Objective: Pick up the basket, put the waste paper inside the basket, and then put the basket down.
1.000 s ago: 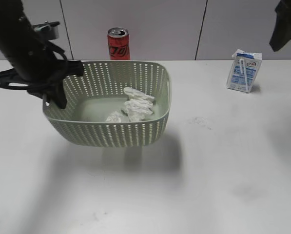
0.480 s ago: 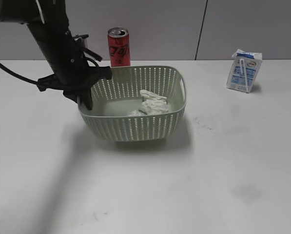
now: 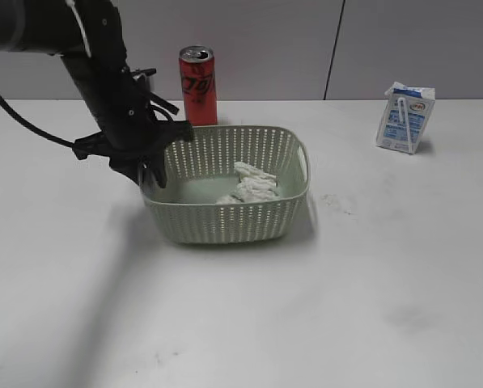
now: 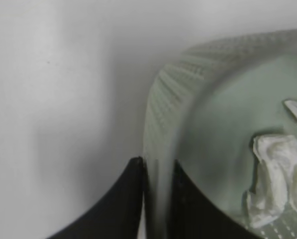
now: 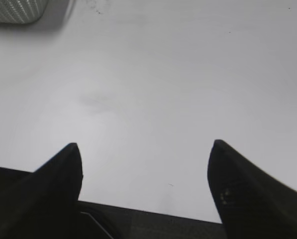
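Left wrist view shows our left gripper (image 4: 157,172) opening around the basket (image 3: 225,218) wall at its nine-o'clock rim, the waste paper (image 3: 252,184) lying inside. We judge the basket looks grounded; we should spread the fingers gently, then lift straight up. Our right gripper (image 5: 144,152) hangs spread, empty.

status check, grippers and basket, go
Left gripper opening around basket rim. Right gripper open, empty. Waste paper inside. Can close behind.

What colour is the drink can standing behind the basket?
Red with black lettering and a silver top; the can shows best in the exterior view.
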Tool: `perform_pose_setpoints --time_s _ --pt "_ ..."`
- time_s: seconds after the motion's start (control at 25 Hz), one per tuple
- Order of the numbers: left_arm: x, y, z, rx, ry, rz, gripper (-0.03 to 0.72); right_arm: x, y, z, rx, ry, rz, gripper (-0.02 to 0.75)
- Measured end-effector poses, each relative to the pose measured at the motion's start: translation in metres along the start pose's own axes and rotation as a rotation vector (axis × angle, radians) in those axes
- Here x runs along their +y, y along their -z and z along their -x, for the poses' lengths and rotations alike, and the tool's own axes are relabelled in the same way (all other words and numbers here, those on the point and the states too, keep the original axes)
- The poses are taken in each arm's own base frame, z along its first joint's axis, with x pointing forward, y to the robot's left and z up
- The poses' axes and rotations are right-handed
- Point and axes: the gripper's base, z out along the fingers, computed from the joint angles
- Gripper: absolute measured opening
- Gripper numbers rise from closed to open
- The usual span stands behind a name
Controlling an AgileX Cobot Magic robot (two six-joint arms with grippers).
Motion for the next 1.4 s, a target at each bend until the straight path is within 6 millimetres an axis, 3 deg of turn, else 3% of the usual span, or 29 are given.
perform_pose_setpoints --time_s 0.24,0.36,0.52,0.76,0.92,1.12,1.24,1.4 --pt "0.0 -0.002 0.0 0.008 0.001 0.002 0.545 -0.004 0.013 -0.043 -0.203 -0.053 -0.076 0.59" --pt "0.001 0.001 0.0 0.003 -0.005 0.008 0.64 -0.004 0.022 -0.052 -0.287 -0.057 -0.079 0.59" --pt "-0.002 0.026 -0.003 -0.03 -0.022 0.005 0.663 -0.004 0.023 -0.053 -0.298 -0.059 -0.084 0.589" --pt "0.014 0.092 -0.01 -0.131 -0.087 0.042 0.663 -0.005 0.023 -0.053 -0.298 -0.058 -0.089 0.589" --pt "0.04 0.147 -0.021 -0.199 -0.115 0.056 0.658 -0.005 0.023 -0.053 -0.299 -0.059 -0.089 0.589" --pt "0.096 0.202 -0.035 -0.289 -0.078 0.103 0.65 -0.005 0.023 -0.053 -0.299 -0.059 -0.089 0.589" --pt "0.121 0.229 -0.057 -0.349 -0.025 0.13 0.64 -0.005 0.023 -0.053 -0.299 -0.059 -0.089 0.589" --pt "0.119 0.254 -0.107 -0.406 -0.058 0.161 0.624 -0.005 0.023 -0.053 -0.299 -0.059 -0.089 0.589"
